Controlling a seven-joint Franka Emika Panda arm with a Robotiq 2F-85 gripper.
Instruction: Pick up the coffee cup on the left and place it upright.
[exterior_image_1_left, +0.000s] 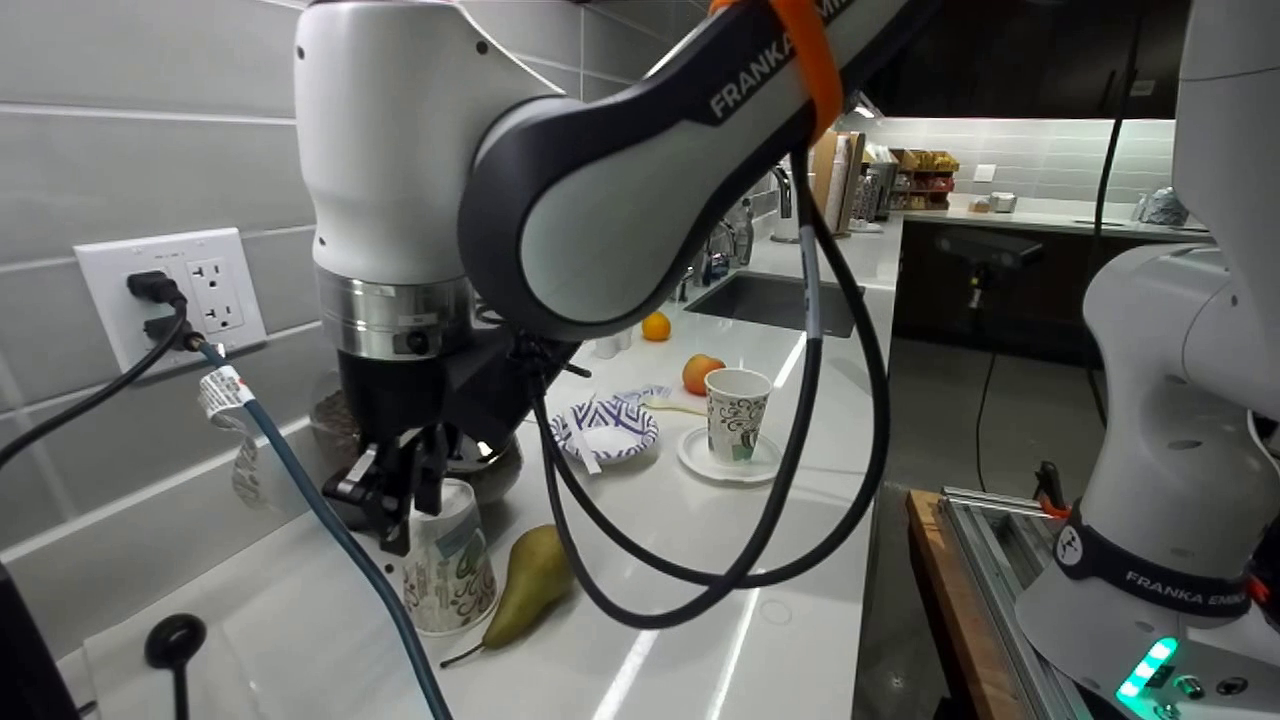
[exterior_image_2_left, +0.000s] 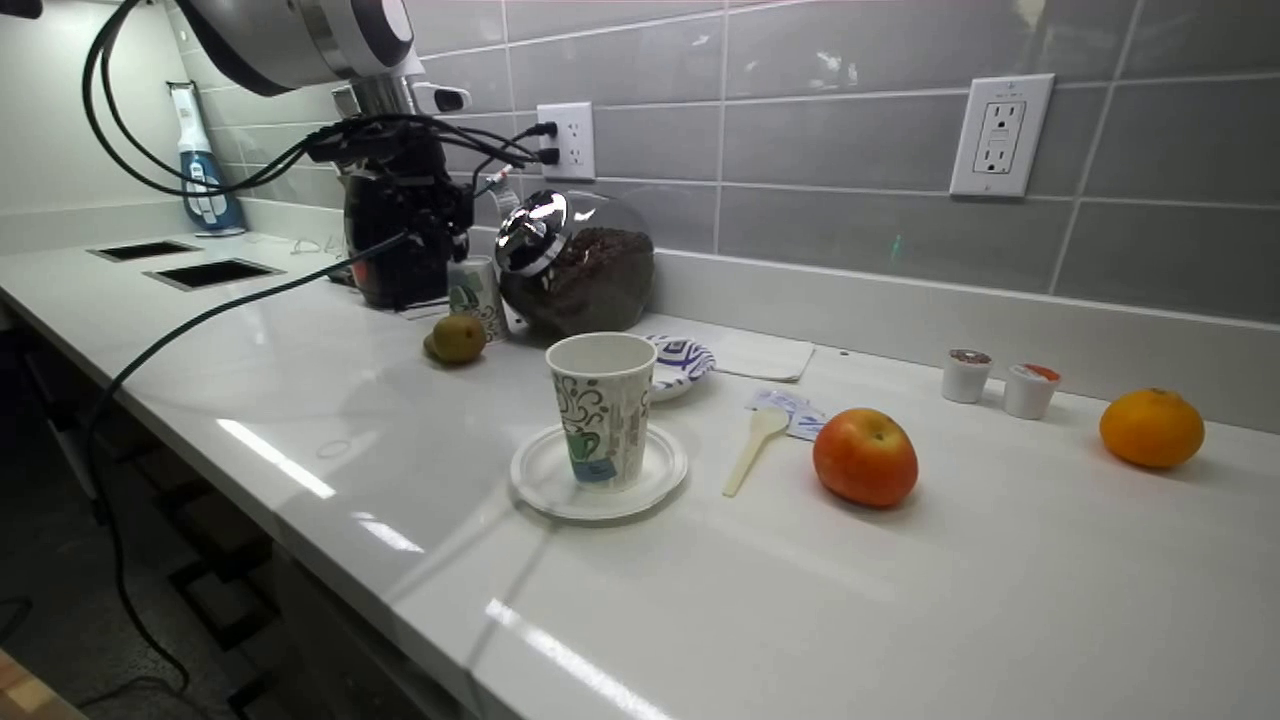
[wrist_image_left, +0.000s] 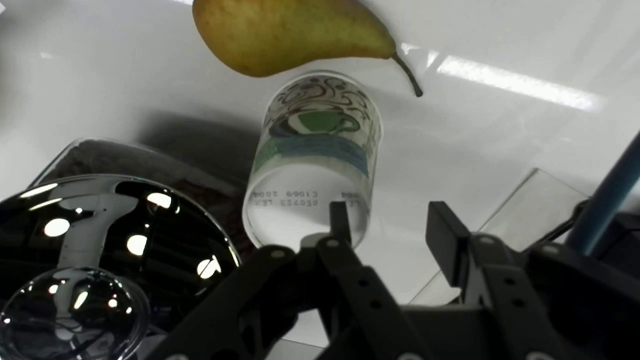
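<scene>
The coffee cup (exterior_image_1_left: 452, 590) is a whitish paper cup with scroll print and a green cup picture. It stands upside down, base up, on the white counter. It also shows in an exterior view (exterior_image_2_left: 478, 298), partly behind the pear, and in the wrist view (wrist_image_left: 315, 137). My gripper (wrist_image_left: 390, 212) is open, with nothing between its fingers. In the wrist view its left finger overlaps the cup's base and the right finger is off to the cup's side. In an exterior view the gripper (exterior_image_1_left: 412, 515) is at the height of the cup's top; whether it touches is unclear.
A pear (wrist_image_left: 290, 35) lies beside the cup. A glass jar with a shiny lid (exterior_image_2_left: 580, 265) stands close on the other side. A blue cable (exterior_image_1_left: 330, 530) hangs near the gripper. Another cup (exterior_image_2_left: 605, 420) stands upright on a plate (exterior_image_2_left: 530, 485), near a patterned bowl (exterior_image_1_left: 610, 440).
</scene>
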